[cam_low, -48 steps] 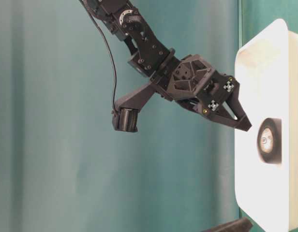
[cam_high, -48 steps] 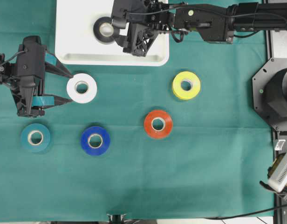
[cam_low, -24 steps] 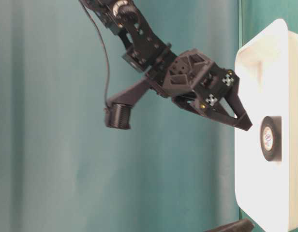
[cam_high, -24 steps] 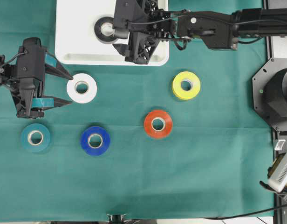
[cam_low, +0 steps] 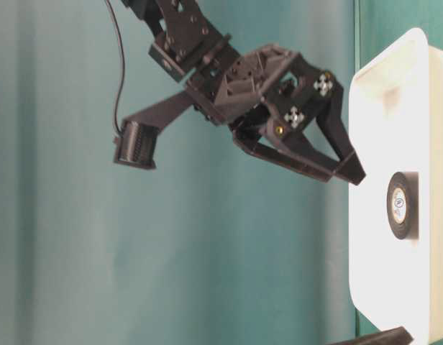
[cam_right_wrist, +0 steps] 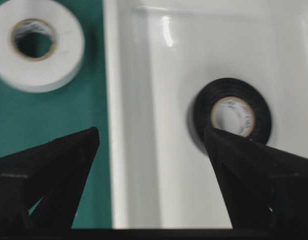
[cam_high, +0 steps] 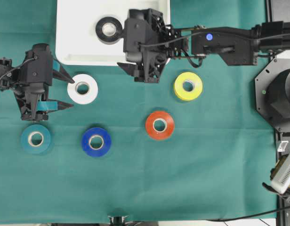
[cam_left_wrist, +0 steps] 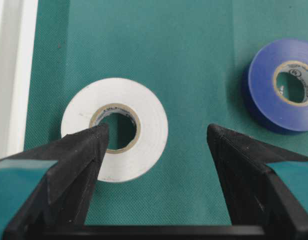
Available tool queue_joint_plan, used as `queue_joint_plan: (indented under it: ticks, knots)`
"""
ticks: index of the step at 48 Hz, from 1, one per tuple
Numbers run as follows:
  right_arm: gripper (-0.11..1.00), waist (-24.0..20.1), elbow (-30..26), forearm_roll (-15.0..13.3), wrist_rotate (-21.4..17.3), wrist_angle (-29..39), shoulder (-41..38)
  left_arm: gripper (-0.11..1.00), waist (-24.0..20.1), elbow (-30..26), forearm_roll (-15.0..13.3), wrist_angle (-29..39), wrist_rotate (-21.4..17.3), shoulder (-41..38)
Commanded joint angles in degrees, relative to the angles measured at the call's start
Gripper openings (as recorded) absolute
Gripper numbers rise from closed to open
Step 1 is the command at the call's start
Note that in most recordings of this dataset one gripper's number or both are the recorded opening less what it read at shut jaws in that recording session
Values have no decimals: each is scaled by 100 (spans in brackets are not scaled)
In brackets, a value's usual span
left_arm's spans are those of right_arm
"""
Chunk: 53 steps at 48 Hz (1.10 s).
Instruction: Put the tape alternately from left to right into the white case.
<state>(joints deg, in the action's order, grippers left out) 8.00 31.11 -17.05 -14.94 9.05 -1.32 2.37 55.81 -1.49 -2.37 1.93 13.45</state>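
Overhead and wrist views of the table. The black roll [cam_high: 108, 29] lies flat inside the white case [cam_high: 74, 52], near its middle, touched by neither arm; the other five rolls lie flat on the green cloth [cam_high: 220, 165], well apart from one another. The left gripper [cam_high: 66, 90] hangs with its fingers spread wide and empty, one over the white roll [cam_high: 82, 88], which lies just below the case rim, and the other clear of it to one side. In the left wrist view one fingertip overlaps the roll's core and the other stands clear to the side, toward the blue roll [cam_left_wrist: 284, 85], so the roll is off centre between the fingers. The right gripper [cam_high: 141, 71], also wide and empty, sits over the case's lower edge, above the cloth beside the yellow roll [cam_high: 188, 86]. The red roll [cam_high: 159, 125] and teal roll [cam_high: 36, 138] lie farther from the case. Likely failures: a descent from this pose could land a fingertip on top of the white roll instead of beside it, pressing or skidding it toward the rim (closing off centre would also tip the ring on edge); and the two arms work near the same rim, so a carry into the case could meet the right arm.
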Motion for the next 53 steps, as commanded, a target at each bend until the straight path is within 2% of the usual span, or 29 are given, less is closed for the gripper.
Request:
queue_joint_plan:
  ticks: [1, 20, 53]
  knots:
    - [76, -202, 62, -18, 0, -26, 272, 80, 26, -132, -18, -26, 0, -26]
    - [76, -712, 413, -18, -9, -62, 492, 80, 26, -255, -18, -26, -9, -527]
    - [76, -747, 431, -18, 0, -79, 492, 80, -26, -527, 0, -53, -35, -1301]
